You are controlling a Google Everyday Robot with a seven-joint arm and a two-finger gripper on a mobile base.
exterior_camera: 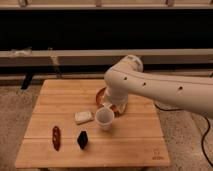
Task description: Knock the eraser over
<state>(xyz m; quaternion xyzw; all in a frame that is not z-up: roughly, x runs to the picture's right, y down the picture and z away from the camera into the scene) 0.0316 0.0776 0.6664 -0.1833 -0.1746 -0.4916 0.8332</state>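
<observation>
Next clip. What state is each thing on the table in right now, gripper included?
eraser: standing upright, not yet knocked over, untouched.
translucent cup: upright, mouth up.
whitish block: lying flat left of the cup.
reddish-brown object: lying flat left of the eraser.
orange dish: partly hidden behind the arm.
gripper: well above the table behind the cup, apart from the eraser.

A robotics lab or test space, by the look of it: a white robot arm (165, 91) reaches in from the right of the frame, its jaws well above the middle of a small wooden counter (135, 142). Speckled hard floor (15, 107) lies around it, a black cable (204, 137) trails at the right edge, and a long pale rail (70, 56) crosses the dark upper frame.
</observation>
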